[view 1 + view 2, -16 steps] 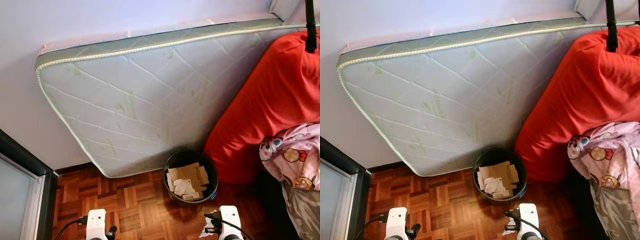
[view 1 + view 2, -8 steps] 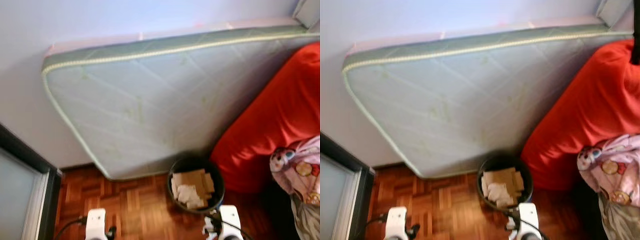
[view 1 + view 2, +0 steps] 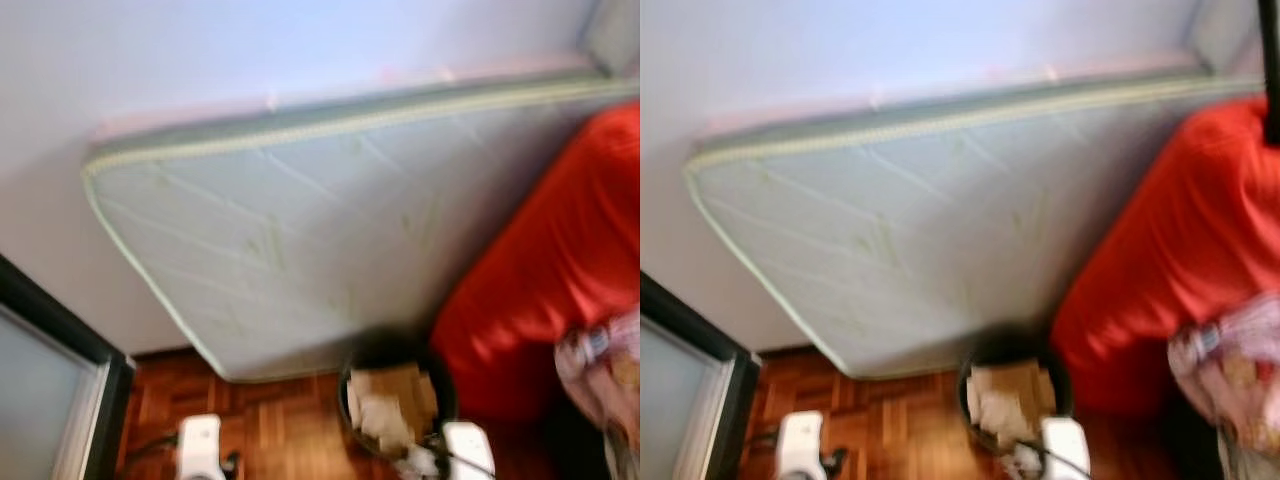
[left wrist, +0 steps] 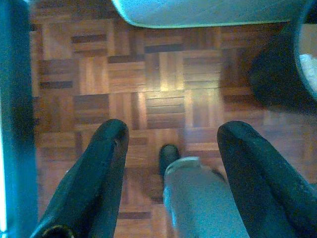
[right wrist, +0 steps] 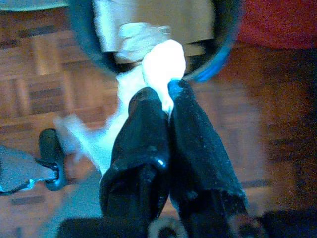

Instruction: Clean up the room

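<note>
A crumpled white tissue [image 5: 161, 62] is sitting pinched between the two black fingers of the right gripper [image 5: 166, 96], which are pressing tight on it. The wad is hanging just at the near rim of the round black waste bin [image 3: 1012, 385], low over the parquet floor [image 4: 148, 89]. Inside the bin, pieces of brown cardboard and pale crumpled paper [image 3: 388, 410] are lying in a heap.

The left gripper [image 4: 171, 144] is hovering over bare floor with its fingers spread wide and nothing between them, the bin's dark wall just off to one side of it.

Behind the bin, a pale quilted mattress [image 3: 300, 220] is leaning on its edge against the white wall. To the right a big red beanbag [image 3: 1170, 250] is slumping against it, with a pink patterned cloth [image 3: 1230, 370] lying blurred over its lower part. A dark door frame [image 3: 60, 340] is standing at the far left.
</note>
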Available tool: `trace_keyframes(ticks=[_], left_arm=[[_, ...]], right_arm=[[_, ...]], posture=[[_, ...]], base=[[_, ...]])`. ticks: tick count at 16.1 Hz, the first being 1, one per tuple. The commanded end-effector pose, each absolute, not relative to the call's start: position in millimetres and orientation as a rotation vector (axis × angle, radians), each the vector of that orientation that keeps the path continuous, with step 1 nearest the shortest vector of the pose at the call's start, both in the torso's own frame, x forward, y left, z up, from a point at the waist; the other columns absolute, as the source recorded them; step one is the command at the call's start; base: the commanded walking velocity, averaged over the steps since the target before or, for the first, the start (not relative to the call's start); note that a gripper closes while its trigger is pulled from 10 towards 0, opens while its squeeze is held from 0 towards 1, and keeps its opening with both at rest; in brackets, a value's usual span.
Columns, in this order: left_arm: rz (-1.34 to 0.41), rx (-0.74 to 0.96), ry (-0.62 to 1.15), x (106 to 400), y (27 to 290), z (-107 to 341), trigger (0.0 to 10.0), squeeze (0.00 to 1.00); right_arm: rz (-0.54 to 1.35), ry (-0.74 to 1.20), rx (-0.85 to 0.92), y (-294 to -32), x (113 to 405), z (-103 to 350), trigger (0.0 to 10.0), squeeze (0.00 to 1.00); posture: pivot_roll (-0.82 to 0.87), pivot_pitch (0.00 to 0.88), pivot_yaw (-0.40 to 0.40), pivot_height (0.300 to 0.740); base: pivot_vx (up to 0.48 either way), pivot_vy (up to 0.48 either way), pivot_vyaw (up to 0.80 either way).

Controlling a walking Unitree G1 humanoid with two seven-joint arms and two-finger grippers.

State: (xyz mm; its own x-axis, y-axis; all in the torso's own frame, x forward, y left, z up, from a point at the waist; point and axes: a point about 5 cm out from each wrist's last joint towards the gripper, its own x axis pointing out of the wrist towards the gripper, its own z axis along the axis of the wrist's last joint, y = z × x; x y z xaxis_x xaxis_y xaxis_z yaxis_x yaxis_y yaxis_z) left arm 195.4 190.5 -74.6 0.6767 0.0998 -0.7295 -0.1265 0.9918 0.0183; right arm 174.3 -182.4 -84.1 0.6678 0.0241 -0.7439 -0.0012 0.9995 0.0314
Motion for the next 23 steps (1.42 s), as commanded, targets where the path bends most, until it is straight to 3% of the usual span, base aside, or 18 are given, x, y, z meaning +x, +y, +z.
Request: trace_keyframes(ticks=[1, 9, 14, 23], left_arm=[[0.161, -0.022, 0.849, 187, 203, -78, 10.0, 0.0], [0.129, -0.031, 0.743, 212, 196, -64, 10.0, 0.0], [0.101, -0.05, 0.539, 250, 193, -34, 10.0, 0.0], [0.106, -0.036, 0.312, 272, 208, -2, 10.0, 0.0]], right_arm=[[0.037, 0.824, 0.048, -171, 181, -82, 10.0, 0.0], [0.045, 0.777, 0.064, -168, 191, -77, 10.0, 0.0], [0.056, 0.63, 0.088, -169, 222, -56, 10.0, 0.0], [0.024, 0.341, 0.149, -174, 265, -15, 10.0, 0.0]], posture=[[-0.07, 0.155, 0.001, 0.74], [-0.08, 0.148, 0.009, 0.74], [-0.1, 0.086, 0.044, 0.74], [-0.09, 0.004, 0.077, 0.74]], base=[[0.266, 0.0, 0.0], [0.034, 0.0, 0.0], [0.0, 0.0, 0.0], [0.0, 0.0, 0.0]])
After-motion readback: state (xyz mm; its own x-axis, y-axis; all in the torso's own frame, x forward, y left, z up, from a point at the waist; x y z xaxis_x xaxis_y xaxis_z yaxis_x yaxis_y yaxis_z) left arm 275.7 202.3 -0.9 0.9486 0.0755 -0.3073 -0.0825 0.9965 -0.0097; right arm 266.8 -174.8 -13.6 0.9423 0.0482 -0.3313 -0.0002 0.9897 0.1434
